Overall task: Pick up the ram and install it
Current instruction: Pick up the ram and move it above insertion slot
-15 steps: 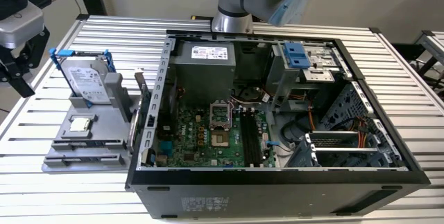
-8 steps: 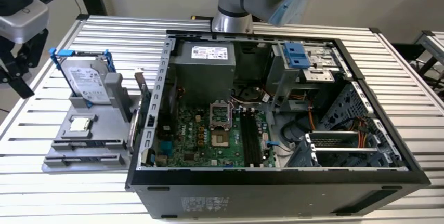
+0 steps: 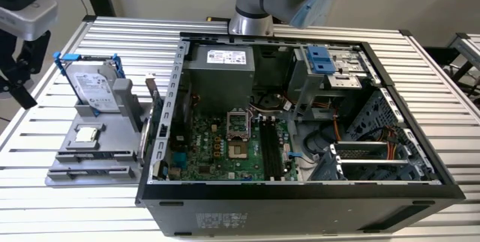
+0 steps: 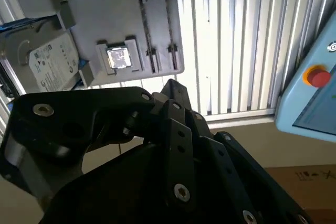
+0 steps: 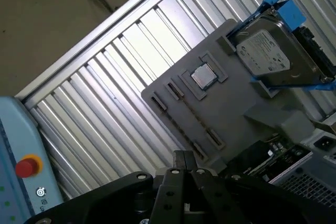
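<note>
Black linkages lie closest in both wrist views, and the fingers [image 5: 181, 158] are pressed together with nothing grasped between them. Beyond the fingertips, well apart, a grey holder [image 5: 236, 108] is laid on the slatted table [image 5: 105, 93], carrying a hard drive [image 5: 262, 51] and a small square chip [image 5: 203, 76]. What is judged to be the ram [image 3: 152, 119] is two long thin boards stood on edge in the holder, near the square chip and far from the fingers. The black memory slots [image 3: 271, 146] appear unfilled. Trouble is judged likeliest from the tight gap between the two boards: the neighbouring one could be struck, or the thin board gripped crooked.
</note>
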### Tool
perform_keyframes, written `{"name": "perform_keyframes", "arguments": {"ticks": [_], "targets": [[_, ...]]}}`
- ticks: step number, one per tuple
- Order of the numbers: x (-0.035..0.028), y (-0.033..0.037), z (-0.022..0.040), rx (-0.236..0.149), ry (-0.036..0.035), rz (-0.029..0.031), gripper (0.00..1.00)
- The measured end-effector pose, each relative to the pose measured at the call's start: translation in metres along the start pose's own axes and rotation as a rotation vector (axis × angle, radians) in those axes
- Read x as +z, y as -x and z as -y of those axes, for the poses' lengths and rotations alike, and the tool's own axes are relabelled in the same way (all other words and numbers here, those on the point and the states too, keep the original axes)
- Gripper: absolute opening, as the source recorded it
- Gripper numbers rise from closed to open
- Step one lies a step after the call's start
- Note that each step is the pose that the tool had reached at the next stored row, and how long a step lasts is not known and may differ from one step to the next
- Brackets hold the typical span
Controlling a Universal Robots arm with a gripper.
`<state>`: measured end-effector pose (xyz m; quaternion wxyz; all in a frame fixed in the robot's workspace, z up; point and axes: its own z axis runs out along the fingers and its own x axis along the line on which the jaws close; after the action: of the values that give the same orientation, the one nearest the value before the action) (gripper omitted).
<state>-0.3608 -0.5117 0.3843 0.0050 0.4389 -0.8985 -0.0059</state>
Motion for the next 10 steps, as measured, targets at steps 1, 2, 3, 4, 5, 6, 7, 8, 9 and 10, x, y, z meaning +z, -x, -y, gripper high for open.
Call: {"name": "perform_keyframes", "arguments": {"ticks": [1,2,3,4,5,6,7,8,9,10], "targets": [[0.0001,0.0001,0.0,-0.015,-0.0009,0.0004,0.0],[0.0002,0.0002,-0.0001,-0.028,-0.0016,0.0008,0.0],[0.0002,0.0003,-0.0002,-0.042,-0.0024,0.0011,0.0],[0.0003,0.0003,-0.0002,-0.056,-0.0033,0.0016,0.0],[0.0003,0.0004,-0.0003,-0.067,-0.0043,0.0021,0.0],[0.0005,0.0005,-0.0004,-0.08,-0.0058,0.0031,0.0],[0.0006,0.0006,-0.0005,-0.092,-0.0073,0.0041,0.0],[0.0007,0.0007,-0.0005,-0.104,-0.0092,0.0053,0.0],[0.0007,0.0009,-0.0006,-0.115,-0.0116,0.0067,0.0],[0.0007,0.001,-0.0007,-0.124,-0.0133,0.0078,0.0]]}}
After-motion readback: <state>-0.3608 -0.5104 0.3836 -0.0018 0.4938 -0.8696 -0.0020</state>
